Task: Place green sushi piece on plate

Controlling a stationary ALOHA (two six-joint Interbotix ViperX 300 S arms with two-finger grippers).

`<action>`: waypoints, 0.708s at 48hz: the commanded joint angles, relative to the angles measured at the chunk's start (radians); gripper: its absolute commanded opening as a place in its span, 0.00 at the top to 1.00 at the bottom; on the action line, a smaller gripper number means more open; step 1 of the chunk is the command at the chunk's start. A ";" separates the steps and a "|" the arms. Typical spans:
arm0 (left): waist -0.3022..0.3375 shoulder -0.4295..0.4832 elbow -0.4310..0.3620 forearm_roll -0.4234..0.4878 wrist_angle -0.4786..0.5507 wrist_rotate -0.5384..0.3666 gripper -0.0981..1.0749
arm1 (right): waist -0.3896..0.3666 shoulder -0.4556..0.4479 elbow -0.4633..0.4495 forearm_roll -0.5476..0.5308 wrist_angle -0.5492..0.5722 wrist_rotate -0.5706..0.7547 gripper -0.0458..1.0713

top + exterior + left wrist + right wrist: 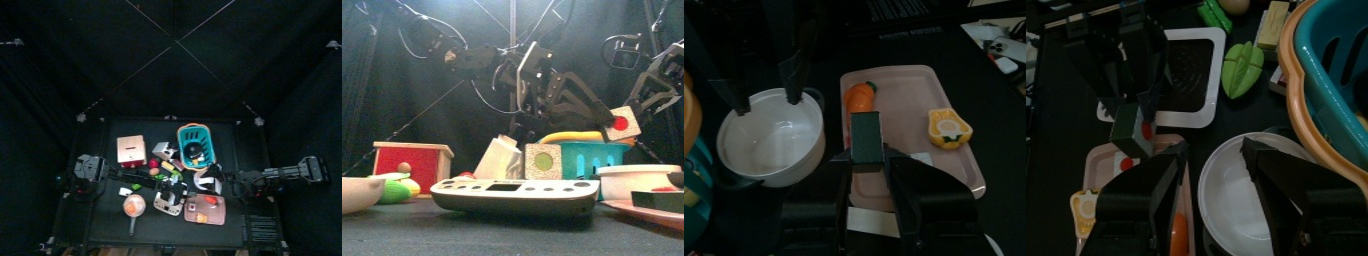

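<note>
My left gripper [867, 155] is shut on a dark green block-shaped sushi piece [865, 130] and holds it over the pink plate [911, 100]. An orange piece [862, 96] and a yellow piece [949, 128] lie on that plate. The right wrist view shows the left gripper [1133, 105] with the green piece [1126, 132] above the plate's edge [1104, 165]. My right gripper [1213, 165] is open and empty above the white bowl [1247, 200], beside the plate. It also shows in the left wrist view [764, 90].
A white toy stove lies next to the plate, with a green leaf-shaped toy [1243, 68] by it. A teal basket [197, 140] stands behind the white bowl [205, 183]. A red box [130, 148] stands at the back left. Small toys lie at the left.
</note>
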 commanded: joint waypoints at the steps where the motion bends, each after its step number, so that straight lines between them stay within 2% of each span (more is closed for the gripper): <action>1: -0.008 0.000 -0.035 -0.003 -0.003 -0.002 0.44 | 0.000 -0.003 -0.014 0.002 -0.008 0.000 0.21; 22: -0.011 0.025 -0.055 -0.012 0.002 -0.002 0.28 | 0.000 -0.003 -0.012 0.002 -0.008 0.000 0.21; 34: -0.011 0.023 -0.055 -0.012 0.002 -0.005 0.23 | 0.000 -0.003 -0.012 0.002 -0.008 0.000 0.21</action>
